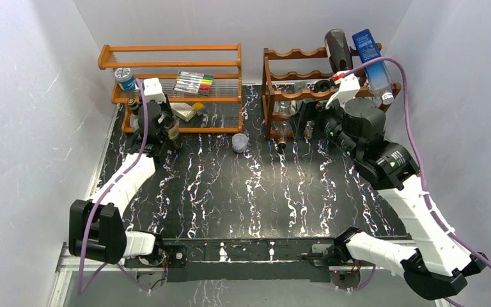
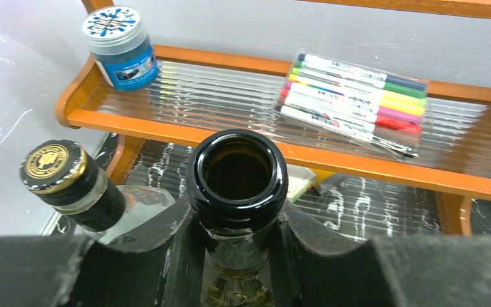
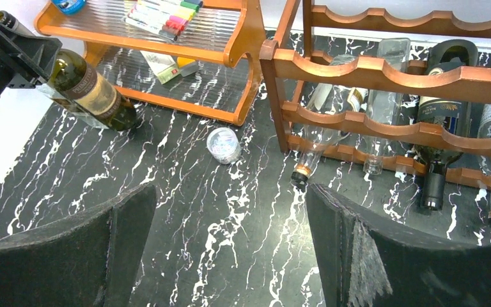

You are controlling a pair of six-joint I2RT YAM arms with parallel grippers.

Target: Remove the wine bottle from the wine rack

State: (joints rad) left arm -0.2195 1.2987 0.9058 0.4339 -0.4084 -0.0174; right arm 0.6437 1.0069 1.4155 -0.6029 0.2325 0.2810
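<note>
The wine bottle (image 2: 236,169) is already sitting clear of the wine rack (image 3: 383,73). The left gripper (image 2: 238,240) is holding it by the neck, fingers (image 2: 160,252) pressing in on both sides, over by the orange shelf (image 2: 166,128) and well apart from the rack. Judging by this, the removal is done, and only setting the bottle down and letting go is remaining. The right gripper (image 3: 230,243) is hovering over the table (image 3: 198,192) with fingers spread wide, gripping nothing. The left wrist view is showing the bottle's open, uncorked mouth and a capped bottle (image 2: 54,167) just beside it. The right wrist view is showing its label, its tilt, and other bottles (image 3: 444,112) lying in the rack.
</note>
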